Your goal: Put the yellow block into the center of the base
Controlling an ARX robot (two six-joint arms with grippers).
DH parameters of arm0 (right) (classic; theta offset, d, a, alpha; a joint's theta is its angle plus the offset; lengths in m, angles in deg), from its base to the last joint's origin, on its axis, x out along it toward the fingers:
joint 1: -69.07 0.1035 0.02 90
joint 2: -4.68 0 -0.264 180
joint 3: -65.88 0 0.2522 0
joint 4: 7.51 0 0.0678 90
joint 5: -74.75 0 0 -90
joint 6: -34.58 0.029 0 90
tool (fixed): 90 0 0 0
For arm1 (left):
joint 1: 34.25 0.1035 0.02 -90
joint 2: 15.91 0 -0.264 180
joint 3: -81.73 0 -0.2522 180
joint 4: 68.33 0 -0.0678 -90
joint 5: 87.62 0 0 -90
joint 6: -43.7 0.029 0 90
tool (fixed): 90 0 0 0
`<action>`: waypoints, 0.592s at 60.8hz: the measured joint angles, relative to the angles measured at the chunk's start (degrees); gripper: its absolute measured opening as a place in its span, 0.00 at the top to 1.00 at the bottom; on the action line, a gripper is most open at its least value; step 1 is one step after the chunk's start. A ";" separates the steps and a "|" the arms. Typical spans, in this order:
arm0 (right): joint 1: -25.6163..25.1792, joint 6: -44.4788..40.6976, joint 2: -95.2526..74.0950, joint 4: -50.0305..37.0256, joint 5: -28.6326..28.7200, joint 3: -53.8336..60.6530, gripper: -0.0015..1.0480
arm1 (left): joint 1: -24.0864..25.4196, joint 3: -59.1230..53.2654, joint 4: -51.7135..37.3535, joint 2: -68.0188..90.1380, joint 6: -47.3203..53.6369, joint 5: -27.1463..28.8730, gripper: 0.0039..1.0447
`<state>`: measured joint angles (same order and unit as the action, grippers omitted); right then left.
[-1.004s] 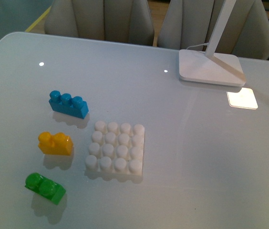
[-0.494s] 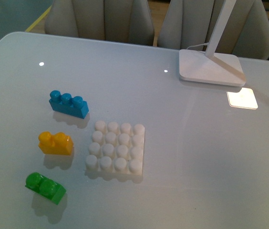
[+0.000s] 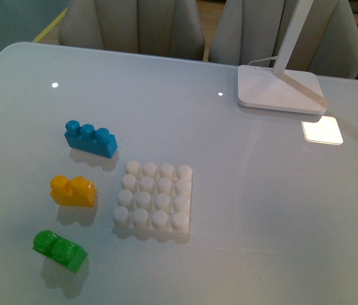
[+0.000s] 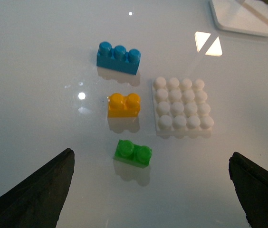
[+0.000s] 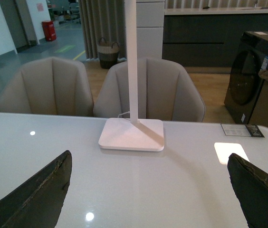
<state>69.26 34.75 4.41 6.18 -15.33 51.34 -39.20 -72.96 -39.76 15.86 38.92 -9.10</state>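
Yellow block (image 4: pixel 124 105) lies on the table (image 4: pixel 39 95) ahead of the left pincer (image 4: pixel 150 156), past the green brick (image 4: pixel 133 154) and short of the blue brick (image 4: pixel 119 57). The base (image 4: pixel 182 107) sits just beside it. The left pincer and the right pincer (image 5: pixel 149 159) both hang spread wide, holding nothing. Reaching in, a finger may well clip the green brick or catch the base edge and nudge the block askew. Against a second ago, nothing on the table has moved.

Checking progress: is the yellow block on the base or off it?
Off. The yellow block rests studs-up on the table beside the base, apart from it; every base stud is bare.
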 joint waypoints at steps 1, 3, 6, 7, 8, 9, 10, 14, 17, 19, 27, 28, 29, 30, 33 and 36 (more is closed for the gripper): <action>0.00 0.00 0.00 0.00 0.00 0.00 0.08 | -0.98 0.00 -1.66 1.55 -0.79 0.87 0.07; 0.00 0.00 0.00 0.00 -0.02 0.00 0.08 | -2.49 0.00 -4.26 3.98 -1.51 2.10 0.07; 0.00 0.00 0.00 0.00 0.00 0.00 0.08 | -4.74 0.00 -8.94 8.26 -3.10 3.87 0.07; 0.00 0.00 0.00 0.00 0.00 0.00 0.08 | -5.60 0.00 -10.91 10.14 -3.72 4.46 0.07; 0.00 0.00 0.00 0.00 0.00 0.00 0.08 | -5.99 0.00 -11.85 11.10 -4.15 5.03 0.07; 0.00 0.00 0.00 0.00 0.00 0.00 0.08 | -6.80 0.00 -13.81 13.05 -4.59 5.77 0.07; 0.00 0.00 0.00 0.00 0.00 0.00 0.08 | -7.19 0.00 -14.78 14.05 -4.87 5.90 0.07; 0.00 0.00 0.00 0.00 0.00 0.00 0.08 | -9.86 0.00 -21.40 21.33 -6.51 8.33 0.07; 0.00 0.00 0.00 0.00 0.00 0.00 0.08 | -11.52 0.04 -24.74 25.27 -7.08 9.70 0.07; 0.00 0.00 0.00 0.00 0.00 0.00 0.08 | -13.20 0.17 -27.76 28.98 -7.37 11.15 0.07; 0.00 0.00 0.00 0.00 0.00 0.00 0.08 | -17.35 1.38 -36.61 39.08 -7.06 14.32 0.07; 0.00 0.00 0.00 0.00 0.00 0.00 0.08 | -17.86 1.70 -38.03 40.70 -6.80 14.75 0.07; 0.00 0.00 0.00 0.00 0.00 0.00 0.08 | -18.03 1.88 -38.71 41.46 -6.60 14.93 0.07; 0.00 0.00 0.00 0.00 0.00 0.00 0.08 | -18.36 2.21 -40.00 42.99 -6.32 15.17 0.07; 0.00 0.02 0.00 0.00 0.00 0.00 0.08 | -19.02 2.97 -42.99 46.51 -4.92 15.89 0.07; 0.00 0.00 0.00 0.00 0.00 0.00 0.08 | -19.39 3.58 -45.03 49.13 -3.78 16.24 0.07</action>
<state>69.26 34.75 4.41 6.18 -15.33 51.34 -58.58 -69.37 -84.79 64.99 35.14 7.14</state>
